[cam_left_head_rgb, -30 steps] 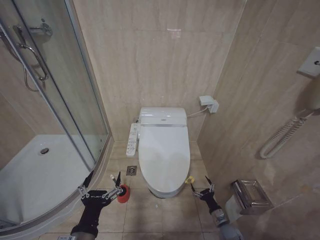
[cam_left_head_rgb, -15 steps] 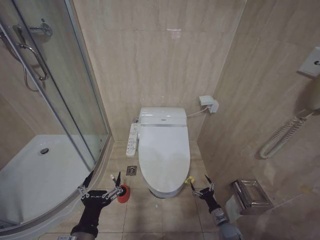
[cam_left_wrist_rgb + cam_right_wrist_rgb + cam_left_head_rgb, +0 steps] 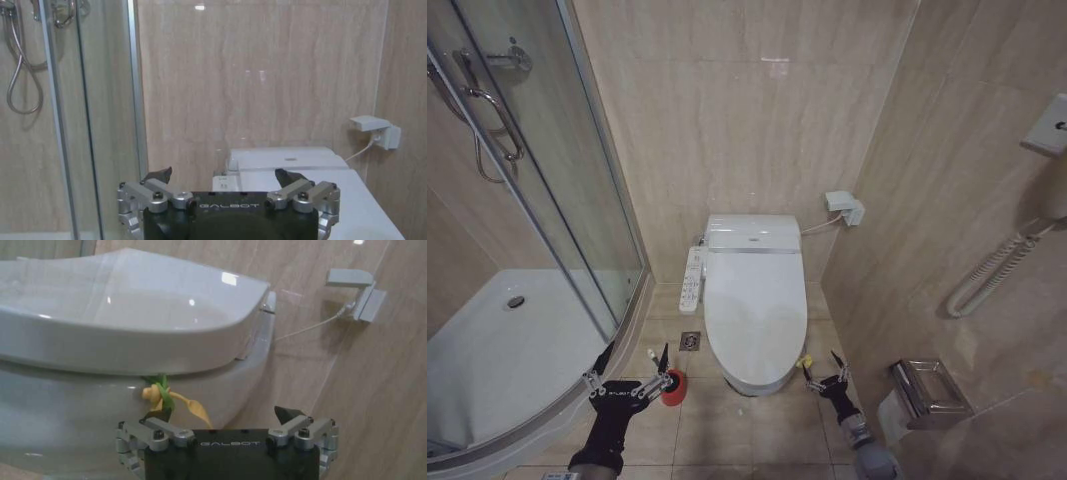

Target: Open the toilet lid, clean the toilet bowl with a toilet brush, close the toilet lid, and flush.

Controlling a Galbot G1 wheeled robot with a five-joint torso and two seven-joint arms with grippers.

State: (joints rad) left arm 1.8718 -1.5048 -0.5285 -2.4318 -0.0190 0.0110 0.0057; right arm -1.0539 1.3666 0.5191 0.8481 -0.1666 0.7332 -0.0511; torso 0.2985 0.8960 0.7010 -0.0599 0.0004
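Observation:
The toilet lid (image 3: pixel 755 305) lies shut over the toilet bowl (image 3: pixel 60 415), white and glossy. A yellow-green band (image 3: pixel 806 359) hangs at the lid's front right edge. My right gripper (image 3: pixel 820 363) is open low beside the toilet, right at that band (image 3: pixel 163 397); one finger is touching or just behind it. The lid (image 3: pixel 127 300) looms above my right gripper (image 3: pixel 223 414). My left gripper (image 3: pixel 634 358) is open over the floor at the toilet's front left, beside the toilet brush's red holder (image 3: pixel 673 389). The brush handle is a thin, light stick. Nothing sits between the fingers of my left gripper (image 3: pixel 223 175).
A curved glass shower door (image 3: pixel 547 200) and a white shower tray (image 3: pixel 497 350) fill the left. A control panel (image 3: pixel 692 278) sits beside the seat, with a floor drain (image 3: pixel 690 341) below it. The right wall carries a paper holder (image 3: pixel 927 392), a coiled cord (image 3: pixel 992 270) and a socket (image 3: pixel 845 208).
My right gripper has moved left toward the toilet's front edge, up to the yellow-green band. The left arm and the lid have not moved.

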